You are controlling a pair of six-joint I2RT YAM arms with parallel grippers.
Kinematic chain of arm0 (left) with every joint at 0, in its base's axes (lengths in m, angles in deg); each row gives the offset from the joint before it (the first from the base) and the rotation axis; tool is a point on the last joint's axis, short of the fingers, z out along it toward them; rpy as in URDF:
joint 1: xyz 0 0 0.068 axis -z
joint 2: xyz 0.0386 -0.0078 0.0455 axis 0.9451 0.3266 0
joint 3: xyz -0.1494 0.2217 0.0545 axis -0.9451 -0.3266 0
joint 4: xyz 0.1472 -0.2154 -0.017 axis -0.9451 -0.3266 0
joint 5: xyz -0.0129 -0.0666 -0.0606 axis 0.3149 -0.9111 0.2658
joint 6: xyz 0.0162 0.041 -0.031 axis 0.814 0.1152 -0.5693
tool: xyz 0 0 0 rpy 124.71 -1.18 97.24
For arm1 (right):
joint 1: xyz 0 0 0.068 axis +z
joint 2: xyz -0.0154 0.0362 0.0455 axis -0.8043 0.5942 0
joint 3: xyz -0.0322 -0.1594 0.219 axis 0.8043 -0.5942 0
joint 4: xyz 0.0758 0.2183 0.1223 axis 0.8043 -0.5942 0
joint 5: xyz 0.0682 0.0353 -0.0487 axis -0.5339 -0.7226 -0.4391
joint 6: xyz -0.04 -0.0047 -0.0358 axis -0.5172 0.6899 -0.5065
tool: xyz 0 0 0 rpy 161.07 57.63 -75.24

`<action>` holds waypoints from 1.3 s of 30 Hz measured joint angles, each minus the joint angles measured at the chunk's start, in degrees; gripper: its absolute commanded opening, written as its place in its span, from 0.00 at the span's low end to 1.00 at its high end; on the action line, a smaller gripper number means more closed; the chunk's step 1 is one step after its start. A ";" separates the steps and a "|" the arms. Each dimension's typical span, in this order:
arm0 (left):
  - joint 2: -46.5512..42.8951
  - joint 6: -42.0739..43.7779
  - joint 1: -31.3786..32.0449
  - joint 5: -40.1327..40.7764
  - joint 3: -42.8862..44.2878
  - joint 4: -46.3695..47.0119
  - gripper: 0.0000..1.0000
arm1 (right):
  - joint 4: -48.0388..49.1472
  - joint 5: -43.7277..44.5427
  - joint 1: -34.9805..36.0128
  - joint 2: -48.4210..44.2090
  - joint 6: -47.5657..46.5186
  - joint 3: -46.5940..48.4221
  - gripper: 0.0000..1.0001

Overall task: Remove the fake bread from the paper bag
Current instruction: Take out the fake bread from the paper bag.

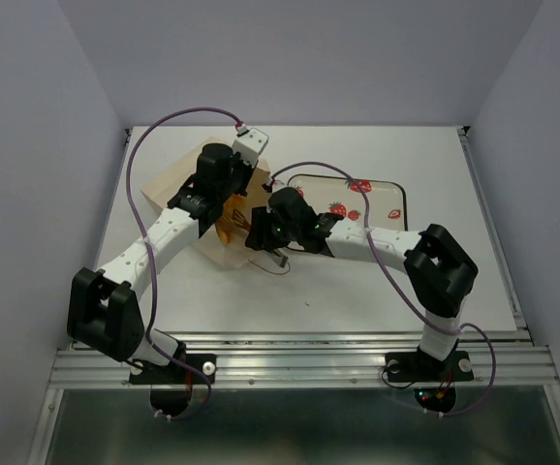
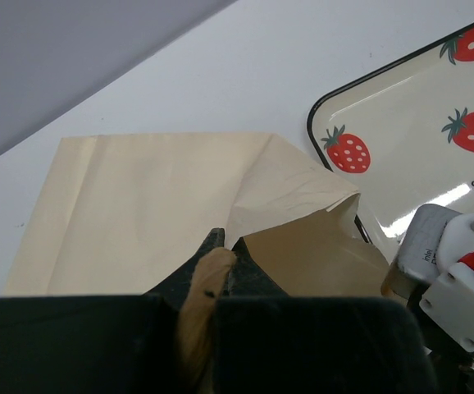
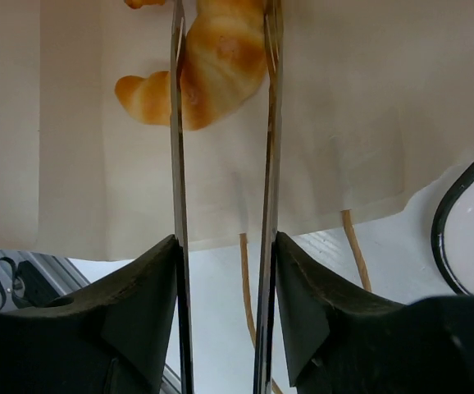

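Observation:
The paper bag [image 1: 169, 189] lies flat on the table at the back left, with its mouth toward the tray. My left gripper [image 1: 230, 199] is shut on the bag's upper lip at the mouth and holds it up; this shows in the left wrist view [image 2: 223, 250]. My right gripper [image 1: 253, 232] reaches into the mouth. In the right wrist view its long thin fingers [image 3: 222, 16] are open and straddle a golden croissant-like roll [image 3: 221, 66] inside the bag [image 3: 368, 107]. A second piece of bread [image 3: 143, 2] peeks in at the top. Orange bread [image 1: 228, 225] shows at the mouth.
A cream tray with strawberry prints [image 1: 396, 194] lies just right of the bag, and shows in the left wrist view [image 2: 401, 107] and the right wrist view [image 3: 458, 213]. The bag's brown cord handles [image 3: 353, 246] hang out over the white table. Grey walls enclose the table.

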 measured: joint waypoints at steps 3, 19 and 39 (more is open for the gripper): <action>0.00 -0.07 0.11 0.07 0.00 0.02 0.00 | -1.01 0.98 0.00 0.35 0.61 0.48 0.40; 0.00 -0.90 0.35 1.49 0.00 0.50 0.00 | -3.37 7.96 0.70 -13.14 -0.74 -4.39 0.29; -0.96 -1.79 0.35 3.41 -0.07 0.48 0.00 | -21.97 16.37 0.72 -52.13 -2.82 -21.09 0.27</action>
